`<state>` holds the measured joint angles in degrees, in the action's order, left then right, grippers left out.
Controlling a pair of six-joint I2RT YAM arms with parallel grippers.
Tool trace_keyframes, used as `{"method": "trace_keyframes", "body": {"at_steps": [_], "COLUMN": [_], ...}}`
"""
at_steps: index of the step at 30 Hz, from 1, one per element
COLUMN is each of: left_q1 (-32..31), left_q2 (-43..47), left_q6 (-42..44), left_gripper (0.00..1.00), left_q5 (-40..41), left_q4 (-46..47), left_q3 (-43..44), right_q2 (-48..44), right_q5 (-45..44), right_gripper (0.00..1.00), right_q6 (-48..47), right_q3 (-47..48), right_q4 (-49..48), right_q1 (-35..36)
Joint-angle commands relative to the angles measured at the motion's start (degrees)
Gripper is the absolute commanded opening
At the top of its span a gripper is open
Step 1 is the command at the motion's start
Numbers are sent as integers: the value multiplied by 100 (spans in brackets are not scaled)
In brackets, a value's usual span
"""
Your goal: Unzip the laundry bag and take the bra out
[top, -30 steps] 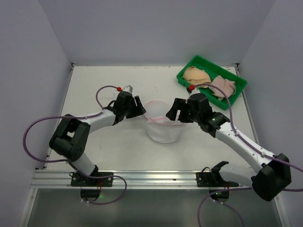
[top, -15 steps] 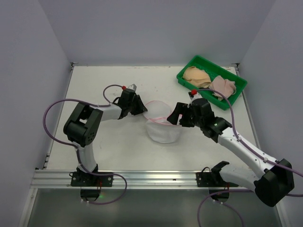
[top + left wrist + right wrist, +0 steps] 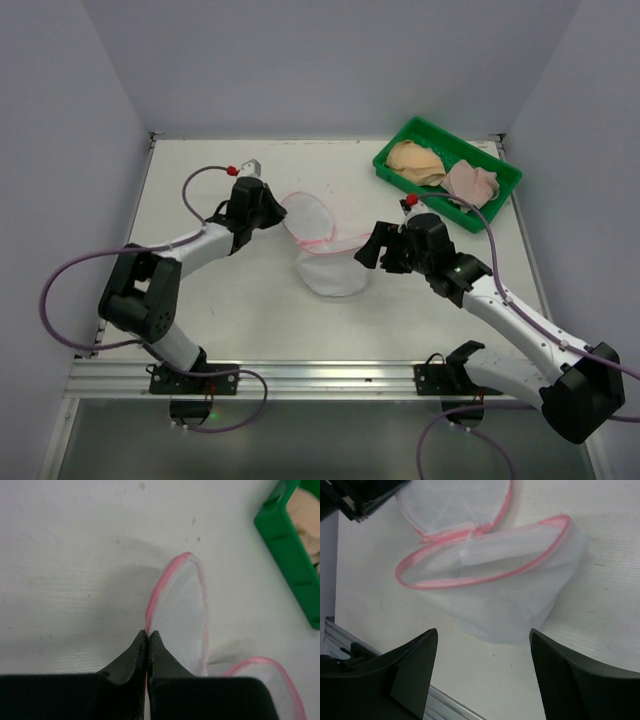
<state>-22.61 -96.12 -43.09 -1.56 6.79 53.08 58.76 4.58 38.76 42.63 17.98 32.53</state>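
While the laundry bag point(image 3: 330, 272) is lying mid-table point(image 3: 230, 310) in the overhead view, the left end effector point(image 3: 270, 213) is pinching its raised flap. The left wrist view is showing the jaws clamping the pink trim point(image 3: 156, 590). The right wrist view is showing the right end effector point(image 3: 482, 632) hanging apart, facing the unzipped bag.

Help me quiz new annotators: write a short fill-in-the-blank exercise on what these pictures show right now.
1. The left gripper is shut on the ____ trim of the laundry bag.
2. The right gripper stands ____ beside the bag, holding nothing.
3. The beige garments lie in the ____ tray.
Missing words: pink; open; green.
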Motion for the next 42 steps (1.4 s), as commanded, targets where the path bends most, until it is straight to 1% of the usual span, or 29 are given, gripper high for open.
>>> {"method": "trace_keyframes", "body": {"at_steps": [1,3,4,5,6,9,14,17,21,24,27,28,29,31,32,35,38,40,42], "left_q1": [116,125,125,125,125,117,99,47,-68,-270,-647,-779,-1041,-1219,-1280,-1325,-1482,-1632,-1921], "left_q2": [1039,1322,1602,1727,1850,2245,2606,2852,3177,3283,3196,3100,3047,2906,2879,2914,2976,2932,2871], "left_q6": [415,477,486,555,591,881,1347,1531,1874,2234,2700,2823,3024,3105,3079,3061,3236,3377,3631], "left_gripper": [0,0,0,0,0,0,0,0,0,0,0,0,0,0,0,0,0,0,0], "left_q5": [1462,1859,2218,2378,2702,3055,2996,2925,3047,3031,3074,3161,3258,3461,3504,3549,3444,3400,3391], "left_q4": [-186,-318,-336,-345,-388,-424,-476,-520,-582,-617,-626,-643,-670,-853,-994,-1083,-1092,-1083,-1065], "left_q3": [-78,-219,-280,-402,-456,-614,-887,-1054,-1081,-940,-773,-729,-668,-624,-597,-614,-606,-571,-536], "right_q2": [143,258,424,521,618,1022,1803,2147,2753,3061,3492,3606,3825,4011,4159,4397,4547,4714,4907], "right_q5": [201,289,359,403,456,667,1027,1054,1010,966,1036,1097,1133,1177,1142,984,931,939,992], "right_gripper": [75,75,75,75,75,75,75,75,70,67,59,54,52,46,40,29,23,21,19], "right_q6": [114,114,123,131,149,184,377,667,1027,1089,1116,1133,1151,1177,1186,1186,1177,1160,1169], "right_q3": [61,61,70,105,122,175,333,386,474,614,755,877,922,1053,1080,1203,1230,1256,1309], "right_q4": [-321,-496,-523,-602,-672,-927,-1418,-1743,-2210,-2438,-2711,-2747,-2808,-2896,-2914,-2774,-2747,-2747,-2694], "right_q1": [69,104,139,157,209,288,315,315,324,350,341,341,350,350,341,350,359,350,350]}}
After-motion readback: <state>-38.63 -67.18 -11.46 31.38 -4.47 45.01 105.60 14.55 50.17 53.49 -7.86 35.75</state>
